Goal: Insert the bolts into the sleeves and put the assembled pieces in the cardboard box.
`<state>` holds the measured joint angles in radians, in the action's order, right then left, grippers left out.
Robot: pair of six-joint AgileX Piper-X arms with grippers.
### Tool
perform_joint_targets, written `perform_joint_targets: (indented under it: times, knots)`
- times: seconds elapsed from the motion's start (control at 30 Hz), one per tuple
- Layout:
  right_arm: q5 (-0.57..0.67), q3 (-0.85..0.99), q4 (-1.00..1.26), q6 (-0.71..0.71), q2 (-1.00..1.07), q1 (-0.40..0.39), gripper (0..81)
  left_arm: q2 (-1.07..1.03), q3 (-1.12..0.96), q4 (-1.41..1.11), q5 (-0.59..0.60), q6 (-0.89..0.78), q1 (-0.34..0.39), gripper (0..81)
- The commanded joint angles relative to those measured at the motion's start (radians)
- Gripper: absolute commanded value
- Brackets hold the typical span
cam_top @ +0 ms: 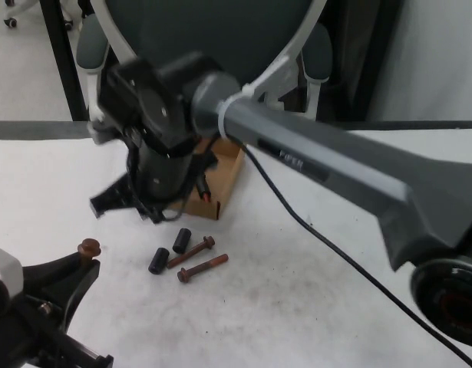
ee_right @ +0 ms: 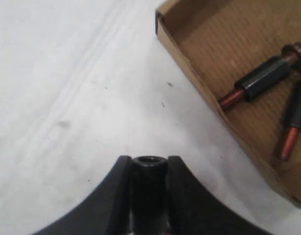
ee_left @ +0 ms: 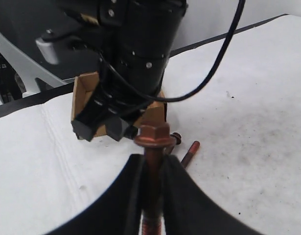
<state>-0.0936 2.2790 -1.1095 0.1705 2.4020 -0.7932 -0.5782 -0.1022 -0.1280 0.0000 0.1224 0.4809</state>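
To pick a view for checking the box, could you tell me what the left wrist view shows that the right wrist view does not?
Left wrist view: the left pincer shut on a bolt, a loose bolt beyond it. Right wrist view: the right pincer shut on a sleeve, two assembled pieces inside the cardboard box. Both: the cardboard box and white bench.

L hand (ee_left: 151, 159) near, gripping bolt (ee_left: 152, 133), R hand (ee_right: 149, 161) fwd, gripping sleeve (ee_right: 149, 192)
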Motion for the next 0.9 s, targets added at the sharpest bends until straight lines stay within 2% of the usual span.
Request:
perform_joint_targets:
  times: [0.0,0.3,0.47,0.67,0.87]
  knots:
    - [-0.045,0.003,-0.015,-0.022,-0.050,-0.017,0.0,0.008,-0.012,-0.010,0.000,-0.010,-0.001,0.8]
    - [-0.120,-0.107,0.001,-0.040,-0.171,-0.043,0.3,0.008,-0.012,-0.010,0.014,-0.010,-0.001,0.8]
    - [-0.126,-0.261,0.079,-0.040,-0.276,-0.042,0.3,0.008,-0.012,-0.010,0.025,-0.020,-0.001,0.8]
    - [-0.118,-0.569,0.286,-0.043,-0.462,-0.047,0.3,0.008,-0.012,-0.017,0.062,-0.032,-0.001,0.8]
    - [-0.051,-0.932,0.554,-0.043,-0.680,-0.061,0.3,0.008,-0.012,-0.074,0.171,-0.057,-0.001,0.8]
